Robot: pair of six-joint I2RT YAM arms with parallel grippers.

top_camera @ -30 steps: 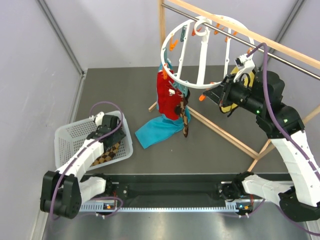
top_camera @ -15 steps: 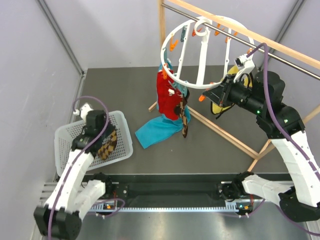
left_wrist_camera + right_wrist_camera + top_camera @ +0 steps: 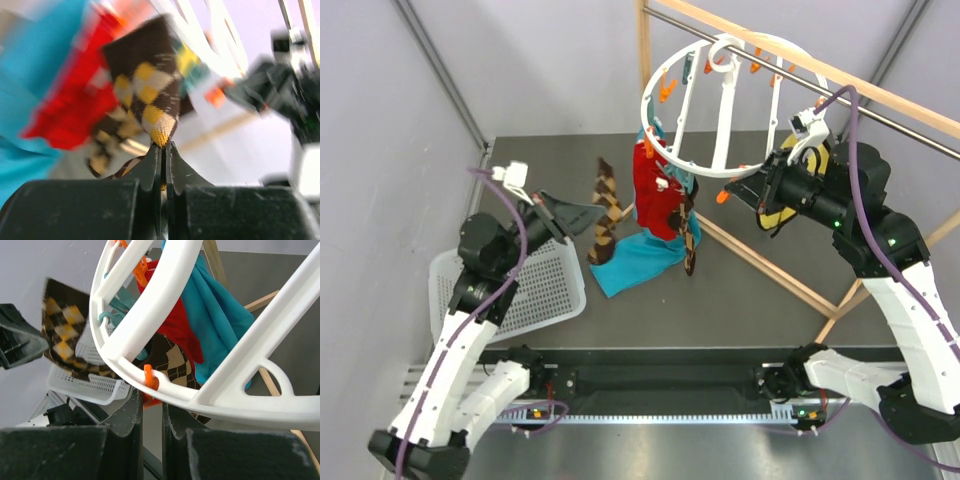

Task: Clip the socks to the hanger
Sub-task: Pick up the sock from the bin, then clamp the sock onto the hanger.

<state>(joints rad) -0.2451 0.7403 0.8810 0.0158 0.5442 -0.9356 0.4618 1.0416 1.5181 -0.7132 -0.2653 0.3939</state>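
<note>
Well, my left arm has come up out of the white mesh basket (image 3: 535, 300) since half a second ago, and the basket sits by the near left corner of the table. The left gripper (image 3: 582, 214) is clamped on a brown and tan checkered sock (image 3: 605, 208), which a moment back was still low over the basket. Now the sock hangs in the air over the middle of the table, just left of the hanger (image 3: 724, 110). In the left wrist view the fingertips (image 3: 162, 147) are pressed together on the sock's (image 3: 150, 100) middle. Everything behind it is smeared by motion.

My right arm has hardly moved. The right gripper (image 3: 748, 188) stays at the hanger's lower rim, over the right half of the table. In the right wrist view its fingers (image 3: 149, 396) are pinched nearly closed on an orange clip (image 3: 150, 377) under the white rim (image 3: 150, 305).

A red sock (image 3: 650, 195) and a second checkered sock (image 3: 692, 240) already hang from the hanger's left side. A long teal cloth (image 3: 635, 262) drops from there onto the tabletop near the centre. These hanging pieces lie between the held sock and the right gripper. The hanger's hook sits on a wooden rail frame (image 3: 790, 60) that runs from the far edge toward the right edge.
</note>
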